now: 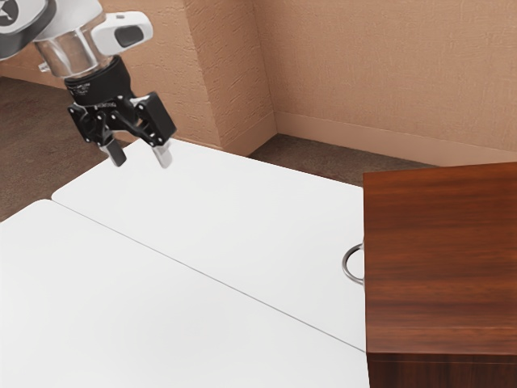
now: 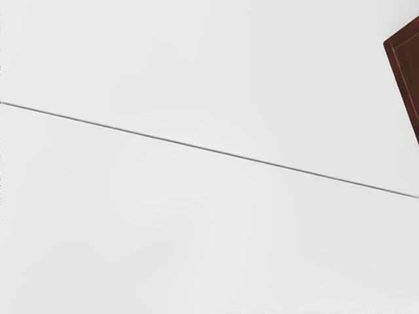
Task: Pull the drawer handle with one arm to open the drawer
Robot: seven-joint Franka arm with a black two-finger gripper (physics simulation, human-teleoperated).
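- The pincer (image 1: 141,158) hangs in the upper left of the exterior frame, above the far left corner of the tabletop (image 1: 202,234), touching nothing.
- Its two fingers (image 1: 164,154) stand wide apart and point down toward the white surface, with only air between them.
- The arm (image 1: 71,42), white and grey, comes in from the upper left corner of the frame and ends in the black hand that carries the pincer.
- The drawer unit (image 1: 440,259), of dark reddish-brown wood, stands on the tabletop at the right edge of the frame, from mid-height down to the lower right corner.
- The handle (image 1: 353,264), a grey metal ring, juts out from the unit's left side at right of centre, just above the white surface.
- From this angle the drawer's front is hidden, so I cannot tell whether it is pulled out at all.
- The pincer and the handle are well apart, with a broad stretch of bare white tabletop between them.
- A thin seam (image 1: 202,271) crosses the tabletop on a slant from the left edge toward the lower right.
- Behind the tabletop are a tan wall (image 1: 388,65) and dark brown floor (image 1: 323,158).
- In the wrist view the same seam (image 2: 209,150) runs across the white tabletop (image 2: 196,65), and a corner of the drawer unit (image 2: 406,72) shows off to one side, away from the hand.
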